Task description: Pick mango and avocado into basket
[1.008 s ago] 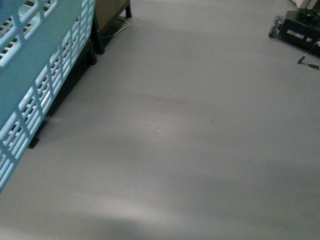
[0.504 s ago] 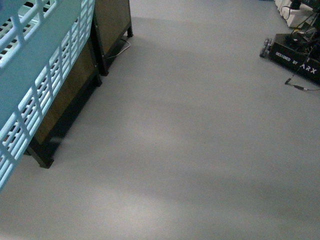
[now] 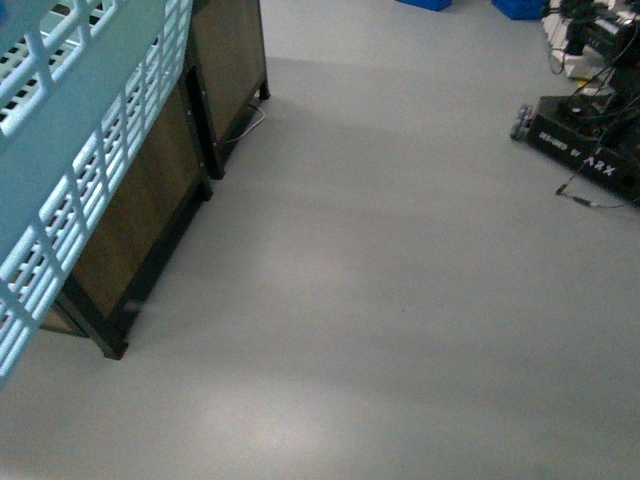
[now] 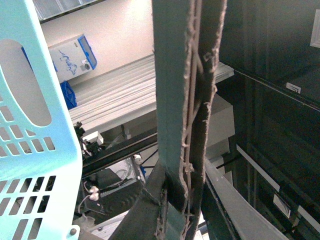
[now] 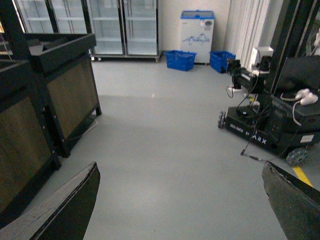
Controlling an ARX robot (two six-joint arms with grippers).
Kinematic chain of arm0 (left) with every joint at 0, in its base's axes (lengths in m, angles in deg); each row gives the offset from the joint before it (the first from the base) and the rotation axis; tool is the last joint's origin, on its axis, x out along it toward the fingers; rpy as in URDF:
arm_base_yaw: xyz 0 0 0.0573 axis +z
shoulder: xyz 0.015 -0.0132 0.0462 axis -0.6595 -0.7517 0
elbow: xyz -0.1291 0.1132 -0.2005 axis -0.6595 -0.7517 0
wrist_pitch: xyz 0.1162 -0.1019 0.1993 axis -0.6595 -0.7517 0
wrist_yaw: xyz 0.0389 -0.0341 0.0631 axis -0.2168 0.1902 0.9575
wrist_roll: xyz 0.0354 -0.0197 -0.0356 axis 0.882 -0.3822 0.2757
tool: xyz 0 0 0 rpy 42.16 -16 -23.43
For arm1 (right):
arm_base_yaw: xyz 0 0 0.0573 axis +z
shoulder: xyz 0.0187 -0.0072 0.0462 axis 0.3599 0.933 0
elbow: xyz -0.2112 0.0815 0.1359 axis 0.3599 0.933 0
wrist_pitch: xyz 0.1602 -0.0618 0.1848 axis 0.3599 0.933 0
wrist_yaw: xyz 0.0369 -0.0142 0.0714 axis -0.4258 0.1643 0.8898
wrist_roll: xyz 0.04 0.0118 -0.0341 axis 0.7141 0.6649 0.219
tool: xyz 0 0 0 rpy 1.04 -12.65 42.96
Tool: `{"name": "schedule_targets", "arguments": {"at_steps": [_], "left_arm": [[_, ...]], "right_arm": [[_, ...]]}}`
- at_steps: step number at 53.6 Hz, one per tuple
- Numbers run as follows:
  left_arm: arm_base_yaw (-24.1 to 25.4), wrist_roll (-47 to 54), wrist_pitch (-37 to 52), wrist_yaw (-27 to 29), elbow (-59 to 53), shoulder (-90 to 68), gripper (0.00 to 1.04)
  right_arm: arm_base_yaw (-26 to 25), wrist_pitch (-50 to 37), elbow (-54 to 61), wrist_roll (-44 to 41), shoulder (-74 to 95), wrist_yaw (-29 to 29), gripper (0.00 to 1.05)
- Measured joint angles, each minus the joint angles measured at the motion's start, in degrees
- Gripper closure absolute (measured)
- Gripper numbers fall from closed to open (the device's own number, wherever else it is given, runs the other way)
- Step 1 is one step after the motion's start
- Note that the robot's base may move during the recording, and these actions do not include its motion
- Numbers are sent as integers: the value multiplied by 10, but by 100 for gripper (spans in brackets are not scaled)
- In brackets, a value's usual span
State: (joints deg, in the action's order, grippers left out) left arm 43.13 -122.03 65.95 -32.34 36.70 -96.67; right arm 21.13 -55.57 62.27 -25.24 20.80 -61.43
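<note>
The aqua basket (image 3: pixel 70 130) hangs high at the left of the front view, its slotted side filling that corner. In the left wrist view its wall (image 4: pixel 30 125) shows beside the brown-grey handles (image 4: pixel 185 100), which are frayed along their edges. My left gripper (image 4: pixel 182 200) is shut on those handles. My right gripper (image 5: pixel 180 205) is open, its fingers (image 5: pixel 65 210) spread wide over bare grey floor with nothing between them. The mango and the avocado are out of view.
Dark wood-panelled stands with black frames (image 3: pixel 150 200) line the left side, also seen from the right wrist (image 5: pixel 65 90). A black wheeled robot base (image 3: pixel 590 150) with cables sits at the right. Blue crates (image 5: pixel 180 59), a white freezer (image 5: pixel 197 30) and glass-door fridges (image 5: pixel 115 25) stand at the far wall.
The front view has shifted: more of the wood-panelled stands shows at the left, and the black robot base has slid left and down in the picture. The basket keeps its place in the view.
</note>
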Motion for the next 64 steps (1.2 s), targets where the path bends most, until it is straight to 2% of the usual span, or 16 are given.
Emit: {"name": "schedule_targets", "arguments": {"at_steps": [46, 64], "left_arm": [[-3, -4, 0, -11, 0, 1, 91], [0, 0, 0, 1, -1, 1, 91]], "right_arm": [[-1, 0, 0, 0, 0, -2, 8], [0, 0, 0, 0, 0, 0, 8]]}}
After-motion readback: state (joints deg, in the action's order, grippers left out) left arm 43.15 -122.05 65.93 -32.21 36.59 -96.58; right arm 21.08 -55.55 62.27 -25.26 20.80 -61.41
